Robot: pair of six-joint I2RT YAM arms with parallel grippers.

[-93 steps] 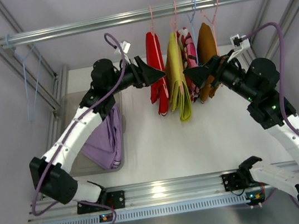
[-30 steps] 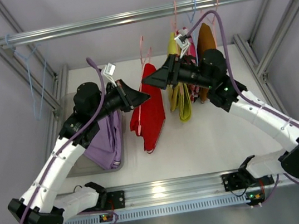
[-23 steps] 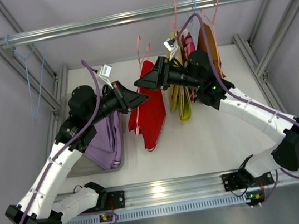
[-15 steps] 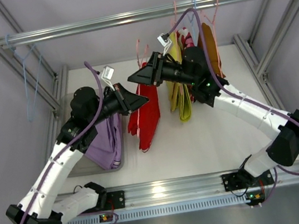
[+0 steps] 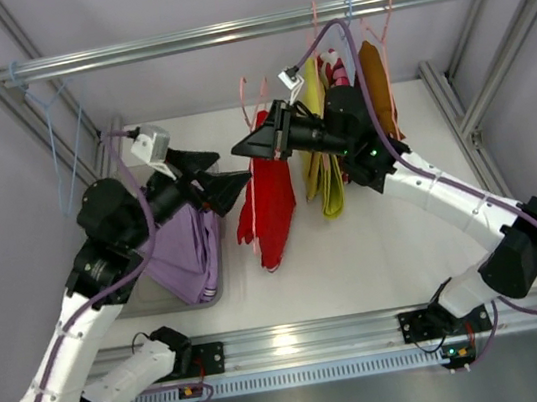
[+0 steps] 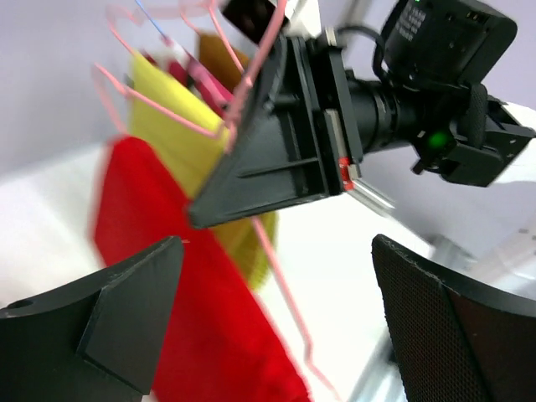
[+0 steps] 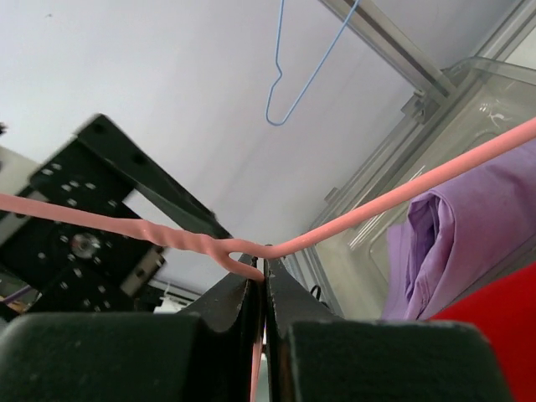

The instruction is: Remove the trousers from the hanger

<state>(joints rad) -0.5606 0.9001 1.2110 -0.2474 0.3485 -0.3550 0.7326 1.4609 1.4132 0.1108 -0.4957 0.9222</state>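
Two tools, working outward from them: the right tool [image 7: 262, 289] is pinched tight on the neck of a pink hanger [image 7: 402, 191], and the red trousers [image 5: 271, 201] are draped on it just below the tips. Meanwhile the left tool [image 6: 276, 251] gapes wide right beside that red cloth, can't tell if it's touching. One yellow-green pair [image 5: 322, 168] hangs further back, and one lilac pair [image 5: 190, 253] lies in a clear bin [image 5: 133, 294]. White counter [image 5: 388, 254], metal rail [image 5: 223, 34] overhead, pale walls.
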